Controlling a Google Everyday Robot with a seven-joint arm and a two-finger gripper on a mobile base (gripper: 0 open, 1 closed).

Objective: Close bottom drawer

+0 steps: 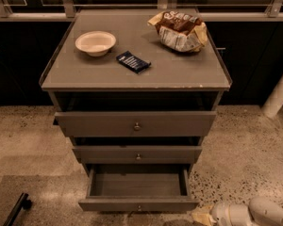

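Observation:
The bottom drawer of the grey cabinet is pulled out far and its inside is empty. Its flat front has a small round knob at the centre. The middle drawer and the top drawer stick out a little. My gripper is at the bottom right of the camera view, low, just right of the bottom drawer's front corner, on the end of the white arm. It holds nothing that I can see.
On the cabinet top lie a white bowl, a dark blue packet and a chip bag. Speckled floor surrounds the cabinet. A dark mat and a black bar lie at lower left. A white post stands at right.

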